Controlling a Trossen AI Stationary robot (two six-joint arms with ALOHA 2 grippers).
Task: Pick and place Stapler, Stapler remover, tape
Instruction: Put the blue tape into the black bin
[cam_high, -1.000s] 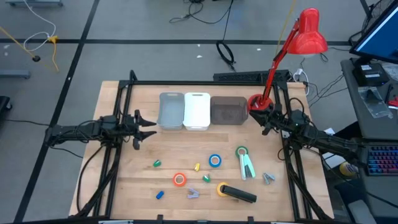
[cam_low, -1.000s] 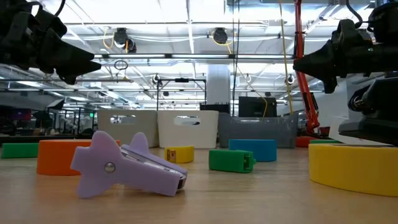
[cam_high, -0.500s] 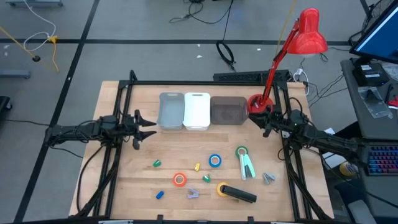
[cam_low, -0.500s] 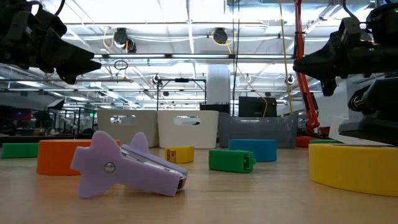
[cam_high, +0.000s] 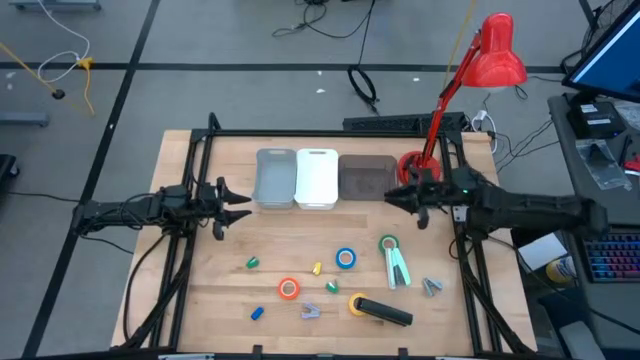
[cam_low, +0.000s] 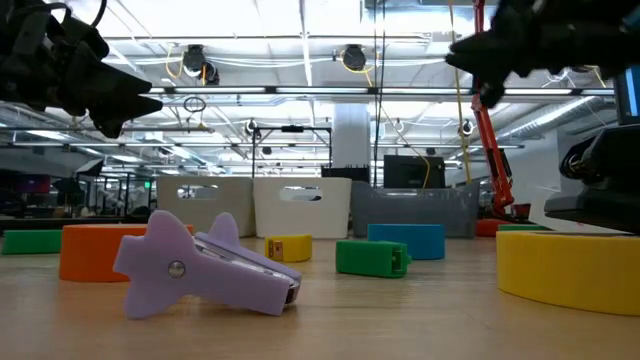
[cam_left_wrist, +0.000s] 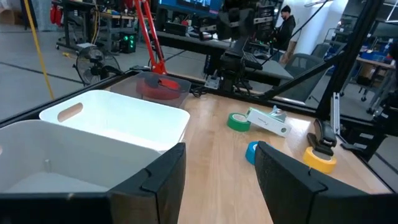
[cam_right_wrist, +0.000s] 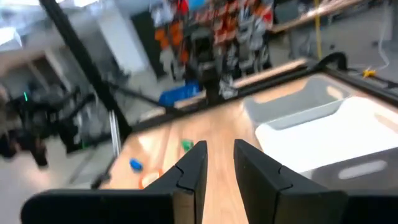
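Note:
A black stapler (cam_high: 386, 314) lies near the front edge with the yellow tape (cam_high: 356, 304) at its left end. A green-and-white stapler (cam_high: 398, 268) lies beside the green tape (cam_high: 388, 243). The blue tape (cam_high: 346, 259) and the orange tape (cam_high: 289, 289) lie flat on the wood. A purple stapler remover (cam_low: 205, 266) and a grey one (cam_high: 432, 287) rest near the front. My left gripper (cam_high: 242, 205) hovers open at the table's left, fingers level. My right gripper (cam_high: 390, 197) hangs high beside the dark bin, its fingers a little apart (cam_right_wrist: 221, 147), holding nothing.
Three bins stand in a row at the back: grey (cam_high: 275, 178), white (cam_high: 317, 178) and dark (cam_high: 367, 178). A red lamp's base (cam_high: 413, 165) sits at the back right. Small coloured blocks (cam_high: 253, 263) are scattered among the tape rolls.
My right gripper has risen and swung toward the table's left, from beside the lamp base to next to the dark bin; most of this came in the last half second. My left arm has kept still.

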